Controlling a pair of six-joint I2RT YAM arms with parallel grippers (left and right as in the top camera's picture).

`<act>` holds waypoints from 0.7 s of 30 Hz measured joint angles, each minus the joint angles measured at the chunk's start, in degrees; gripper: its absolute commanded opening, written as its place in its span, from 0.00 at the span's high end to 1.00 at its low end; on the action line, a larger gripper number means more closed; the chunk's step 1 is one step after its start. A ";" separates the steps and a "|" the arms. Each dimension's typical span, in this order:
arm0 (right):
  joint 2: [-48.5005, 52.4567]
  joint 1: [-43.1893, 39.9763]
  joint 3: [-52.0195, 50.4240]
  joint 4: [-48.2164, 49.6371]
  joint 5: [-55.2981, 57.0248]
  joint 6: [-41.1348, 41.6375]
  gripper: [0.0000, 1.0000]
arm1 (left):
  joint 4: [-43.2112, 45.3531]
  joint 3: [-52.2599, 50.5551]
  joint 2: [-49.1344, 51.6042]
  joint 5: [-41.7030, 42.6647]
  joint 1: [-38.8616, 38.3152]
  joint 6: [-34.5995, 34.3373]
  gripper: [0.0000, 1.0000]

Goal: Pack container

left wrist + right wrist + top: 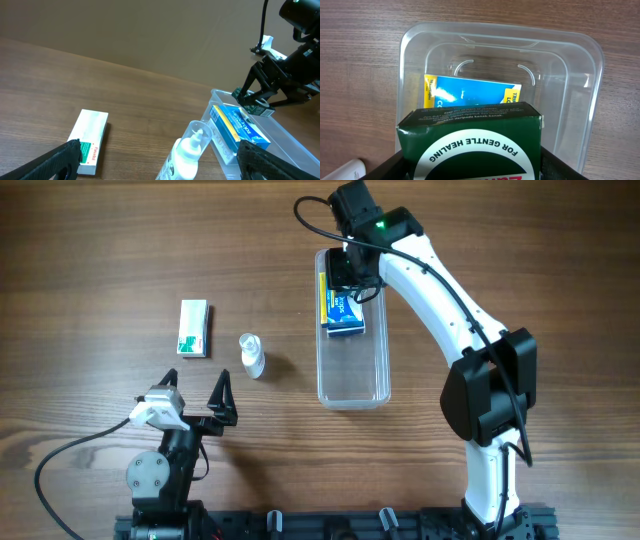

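Note:
The clear plastic container (pixel 352 375) lies lengthwise at the table's centre right; it also shows in the left wrist view (pixel 295 145) and the right wrist view (pixel 570 75). A blue and yellow box (pixel 342 315) lies inside its far half, also seen in the right wrist view (pixel 470 92). My right gripper (pixel 357 278) is shut on a dark green box (pixel 470 145) and holds it above the container's far end. My left gripper (pixel 195 395) is open and empty near the front left, facing a white bottle (pixel 252 355).
A white and green box (pixel 193 328) lies left of the white bottle, and it shows in the left wrist view (pixel 89 142). The bottle (pixel 187 155) stands between that box and the container.

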 measured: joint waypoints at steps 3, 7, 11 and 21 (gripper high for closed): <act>0.00 0.00 0.00 -0.02 0.00 0.17 0.36 | 0.00 0.00 0.00 0.00 0.00 0.00 0.00; 0.00 0.04 0.00 0.07 -0.02 0.17 0.35 | 0.00 0.00 0.00 0.00 0.00 0.00 0.00; 0.00 0.55 0.00 0.76 -0.42 0.17 0.34 | 0.00 0.00 0.00 0.00 0.00 0.00 0.00; 0.44 1.11 0.00 1.05 -0.46 0.20 0.29 | 0.00 0.00 0.00 0.00 0.00 0.00 0.00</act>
